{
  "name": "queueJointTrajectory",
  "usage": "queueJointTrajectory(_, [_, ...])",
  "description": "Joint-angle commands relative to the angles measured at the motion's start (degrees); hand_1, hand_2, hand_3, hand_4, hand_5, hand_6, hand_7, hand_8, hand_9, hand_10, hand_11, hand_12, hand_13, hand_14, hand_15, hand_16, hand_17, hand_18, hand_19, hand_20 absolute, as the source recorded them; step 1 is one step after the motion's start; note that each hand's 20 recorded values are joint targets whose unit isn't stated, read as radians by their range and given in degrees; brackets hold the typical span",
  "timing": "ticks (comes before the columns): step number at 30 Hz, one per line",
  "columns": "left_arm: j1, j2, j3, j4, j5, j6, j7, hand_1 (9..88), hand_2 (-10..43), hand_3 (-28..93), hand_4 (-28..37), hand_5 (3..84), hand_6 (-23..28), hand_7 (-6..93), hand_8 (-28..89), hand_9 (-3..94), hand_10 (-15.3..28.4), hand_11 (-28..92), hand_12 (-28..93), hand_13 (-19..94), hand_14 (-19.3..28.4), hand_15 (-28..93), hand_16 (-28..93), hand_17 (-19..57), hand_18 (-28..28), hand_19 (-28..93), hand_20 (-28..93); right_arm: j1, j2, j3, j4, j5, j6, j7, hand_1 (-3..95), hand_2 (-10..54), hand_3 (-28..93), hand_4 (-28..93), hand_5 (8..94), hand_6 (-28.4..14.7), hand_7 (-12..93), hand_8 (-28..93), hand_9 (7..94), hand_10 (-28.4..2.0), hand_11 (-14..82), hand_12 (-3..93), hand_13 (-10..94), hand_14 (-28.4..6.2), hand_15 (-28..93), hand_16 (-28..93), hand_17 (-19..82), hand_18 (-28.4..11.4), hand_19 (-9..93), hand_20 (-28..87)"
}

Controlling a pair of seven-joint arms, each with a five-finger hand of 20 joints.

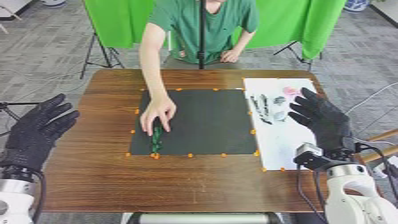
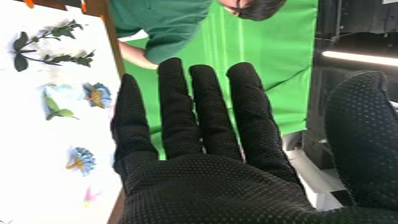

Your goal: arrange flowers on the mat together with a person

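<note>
On black mat (image 1: 213,117), left part | person's hand (image 1: 159,109) touches green stem (image 1: 156,142) | left hand (image 1: 34,132), right hand (image 1: 327,122): fingers spread

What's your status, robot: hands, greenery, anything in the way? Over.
Left hand open, left of dark mat; right hand open, over white sheet. Green sprig on mat, person's hand at its far end, likely in the way.

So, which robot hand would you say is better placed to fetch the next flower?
Right, I'd say: the right hand hovers by the white sheet with the flowers, while the left hand is across the mat.
</note>
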State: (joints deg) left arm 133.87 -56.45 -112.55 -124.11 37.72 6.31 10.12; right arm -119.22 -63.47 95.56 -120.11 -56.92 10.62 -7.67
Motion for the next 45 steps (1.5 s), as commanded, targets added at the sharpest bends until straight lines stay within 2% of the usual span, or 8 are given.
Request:
queueJointTrajectory(1, [0.7,-0.25,-0.07,0.17,-0.2,0.05,-0.43,26.8,-1.7,68,-20.8,37.5,4.3,16.9,-7,32.7,13.1,22,17,31,15.8,25,3,-4.0,21.5,38,12,-0.7,-0.3,0.2,-0.4,-0.4,0.2,-0.4,13.1,8.8,86,-25,41.7,-3.9,14,-10,41.9,-14.7,7.2,19.6,36,-13.6,14,28,7,-22.3,38,20])
queueJointTrajectory(24, [0.6,-0.03,-0.14,0.35,-0.14,-0.28,-0.54,26.7,-1.7,68,-20.8,37.6,4.4,16.8,-7,32.8,13.1,21,17,31,15.8,25,3,-4.0,21.4,38,12,-1.2,-0.2,0.4,-0.2,-1.0,-1.2,-1.3,13.3,8.2,86,-25,41.7,-3.8,14,-10,42.0,-14.7,7.2,19.4,35,-13.7,14,28,7,-22.3,38,20])
queueJointTrajectory(29, [0.8,-0.02,-0.34,0.29,-0.08,-0.14,-0.49,26.8,-1.7,68,-20.8,37.5,4.4,16.8,-7,32.8,13.1,21,17,31,15.7,25,3,-4.0,21.4,38,12,-1.1,-0.3,0.2,0.1,-5.8,-0.5,-2.0,17.8,-4.6,83,-27,40.2,-3.5,15,-10,41.9,-13.5,7.7,19.8,36,-12.6,14,28,8,-22.1,39,21])
queueJointTrajectory(31, [0.9,0.0,-0.33,0.22,-0.2,-0.06,-0.37,26.8,-1.7,68,-20.8,37.6,4.4,16.9,-7,32.8,13.1,21,17,31,15.8,25,3,-4.0,21.4,38,12,-0.8,0.4,-0.5,0.0,-9.4,3.4,-1.5,19.6,-8.4,82,-28,38.6,-3.5,16,-10,42.1,-13.0,8.6,20.2,37,-11.8,15,29,9,-21.6,43,24])
queueJointTrajectory(33, [0.9,0.01,-0.37,0.19,-0.12,-0.13,-0.45,26.8,-1.8,68,-20.9,37.6,4.4,16.9,-7,32.7,13.1,21,17,31,15.8,25,3,-4.0,21.4,38,12,-0.5,2.0,-1.4,-1.2,-22.9,11.2,5.6,21.2,-9.2,81,-28,38.0,-3.7,17,-11,43.6,-13.1,12.8,20.9,38,-11.3,21,28,11,-21.3,48,27])
queueJointTrajectory(36, [1.0,-0.03,-0.49,0.15,-0.11,-0.06,-0.53,26.9,-1.8,68,-20.9,37.6,4.4,16.9,-7,32.8,13.1,21,17,31,15.7,25,3,-4.0,21.4,38,12,-0.4,5.7,-2.7,-1.6,-51.5,16.9,19.8,27.0,-9.5,79,-28,39.7,-4.2,24,-14,46.6,-13.0,27.7,22.9,41,-10.1,40,20,15,-19.9,59,31])
queueJointTrajectory(41, [1.5,-0.18,-0.69,-0.03,-0.16,0.03,-0.36,26.8,-1.7,68,-20.9,37.5,4.3,16.9,-7,32.8,13.1,21,17,31,15.8,25,3,-4.0,21.4,38,12,-3.6,10.6,0.0,-2.3,-68.3,17.6,30.8,30.0,-9.5,79,-28,44.9,-2.2,39,-17,47.8,-12.6,54.8,31.3,42,-12.2,73,19,20,-18.1,74,39])
queueJointTrajectory(45, [1.9,-0.21,-0.87,-0.2,-0.24,0.36,-0.11,26.9,-1.7,68,-20.8,37.5,4.3,16.9,-7,32.8,13.1,21,17,31,15.8,25,3,-4.0,21.5,38,12,-5.9,13.0,2.4,-2.8,-73.9,15.3,36.6,31.4,-9.5,77,-28,51.7,-1.1,48,-18,54.8,-13.9,60.6,36.1,48,-13.7,80,23,25,-18.4,80,42])
